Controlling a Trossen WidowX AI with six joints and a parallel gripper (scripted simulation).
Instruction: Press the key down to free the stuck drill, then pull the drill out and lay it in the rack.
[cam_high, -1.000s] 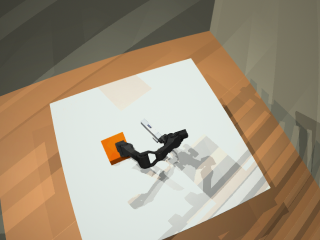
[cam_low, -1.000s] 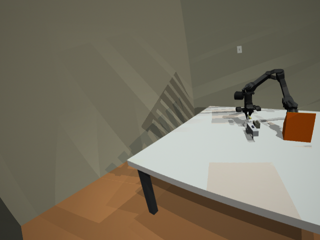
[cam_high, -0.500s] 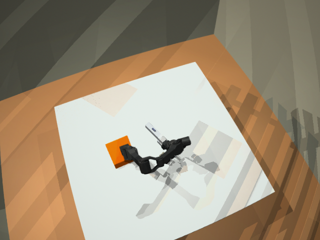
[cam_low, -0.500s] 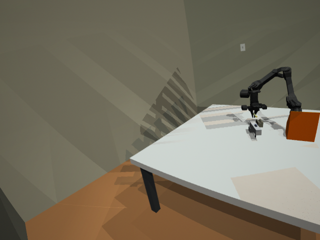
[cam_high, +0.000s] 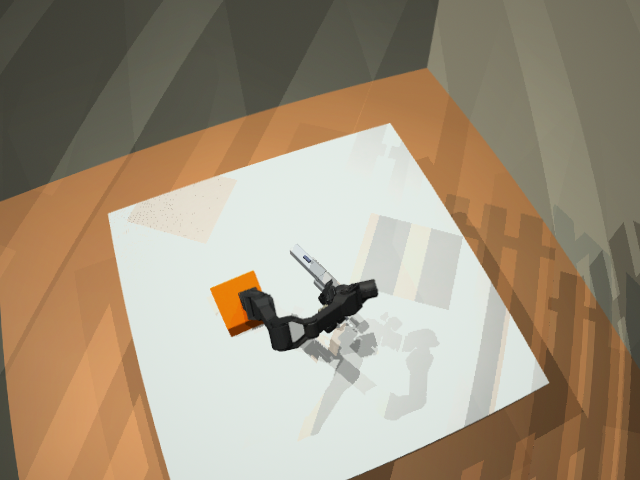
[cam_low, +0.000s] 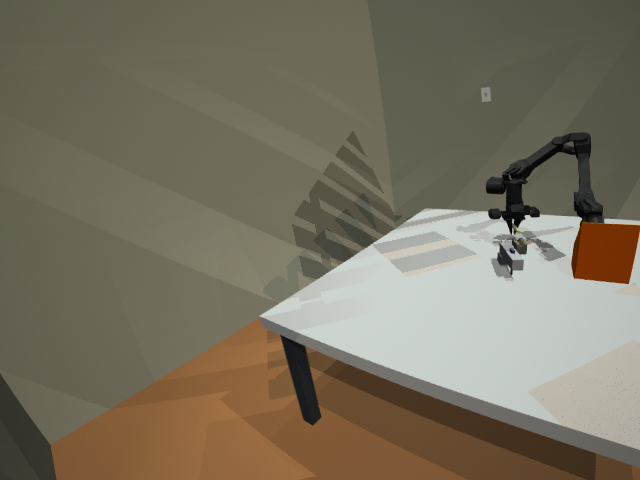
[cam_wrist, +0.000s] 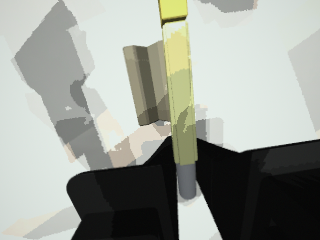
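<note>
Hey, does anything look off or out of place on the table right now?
Nothing looks spilled or broken. The gripper is shut on a slim yellow drill, holding it off the table. A small tan V-grooved rack sits just beside the drill with nothing in it. The orange block sits flat at the arm's base.

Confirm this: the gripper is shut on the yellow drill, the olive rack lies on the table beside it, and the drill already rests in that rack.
One thing is wrong: the drill is not in the rack. The wrist view shows it clamped in the gripper, its shaft passing beside the rack rather than lying in it. The rest stands: the gripper is shut on the drill and the rack lies on the table.
</note>
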